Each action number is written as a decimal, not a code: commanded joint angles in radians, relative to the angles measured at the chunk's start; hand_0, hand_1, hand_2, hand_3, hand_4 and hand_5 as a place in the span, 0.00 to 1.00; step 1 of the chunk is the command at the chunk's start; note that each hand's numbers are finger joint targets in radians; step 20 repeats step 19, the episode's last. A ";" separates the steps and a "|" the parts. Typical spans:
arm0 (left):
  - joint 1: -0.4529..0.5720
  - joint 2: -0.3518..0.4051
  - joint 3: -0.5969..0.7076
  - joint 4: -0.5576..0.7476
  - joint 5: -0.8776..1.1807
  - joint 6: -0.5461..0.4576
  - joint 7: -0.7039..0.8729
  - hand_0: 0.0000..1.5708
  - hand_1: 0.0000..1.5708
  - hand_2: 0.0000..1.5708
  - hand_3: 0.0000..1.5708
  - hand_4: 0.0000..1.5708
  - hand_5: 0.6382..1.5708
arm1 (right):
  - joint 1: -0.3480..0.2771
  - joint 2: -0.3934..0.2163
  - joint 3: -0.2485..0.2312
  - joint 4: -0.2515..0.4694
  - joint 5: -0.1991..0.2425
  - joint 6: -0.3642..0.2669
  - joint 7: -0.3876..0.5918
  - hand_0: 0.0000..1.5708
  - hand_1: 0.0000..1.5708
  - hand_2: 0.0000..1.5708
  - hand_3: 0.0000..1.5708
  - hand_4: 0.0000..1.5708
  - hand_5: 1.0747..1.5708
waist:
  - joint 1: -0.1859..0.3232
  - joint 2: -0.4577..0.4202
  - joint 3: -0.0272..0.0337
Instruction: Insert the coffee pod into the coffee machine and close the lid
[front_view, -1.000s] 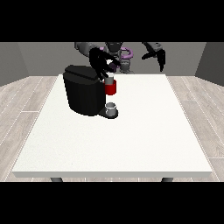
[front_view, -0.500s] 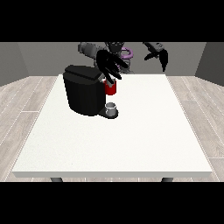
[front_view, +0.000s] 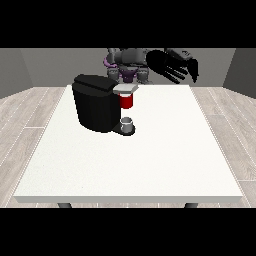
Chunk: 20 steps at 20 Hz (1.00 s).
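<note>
Hand at the view's right: raised, fingers spread, holding nothing | coffee machine: far-left on table | other hand: beside the first hand

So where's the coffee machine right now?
The coffee machine stands on the white table at the front view's left, near the far edge, with a red thing at the machine.

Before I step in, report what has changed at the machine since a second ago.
The hand that was over the machine at the red thing has withdrawn and now shows at the view's right, beside the other hand. It took nothing visible along. The other hand stays raised beyond the table, fingers spread. The machine's lid is now shut over the red thing. The red thing and the grey thing below it are unchanged.
</note>
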 joint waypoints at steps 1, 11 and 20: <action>-0.036 0.023 0.017 -0.011 0.023 -0.027 0.005 0.00 0.00 0.00 0.00 0.00 1.00 | -0.062 0.049 0.010 0.019 -0.019 -0.008 -0.099 0.00 0.00 0.00 0.00 0.00 1.00 | 0.023 0.057 -0.0128; 0.053 0.038 0.055 -0.005 0.055 -0.028 0.012 0.00 0.00 0.00 0.00 0.22 1.00 | -0.072 0.160 0.056 0.076 -0.037 0.004 -0.228 0.00 0.00 0.00 0.00 0.00 1.00 | -0.061 -0.029 -0.0130; 0.209 0.056 0.098 0.058 0.030 0.015 -0.054 0.00 0.00 0.00 0.00 0.17 1.00 | 0.104 0.339 0.176 0.013 -0.067 0.044 -0.331 0.00 0.00 0.00 0.00 0.17 1.00 | -0.241 -0.176 -0.0129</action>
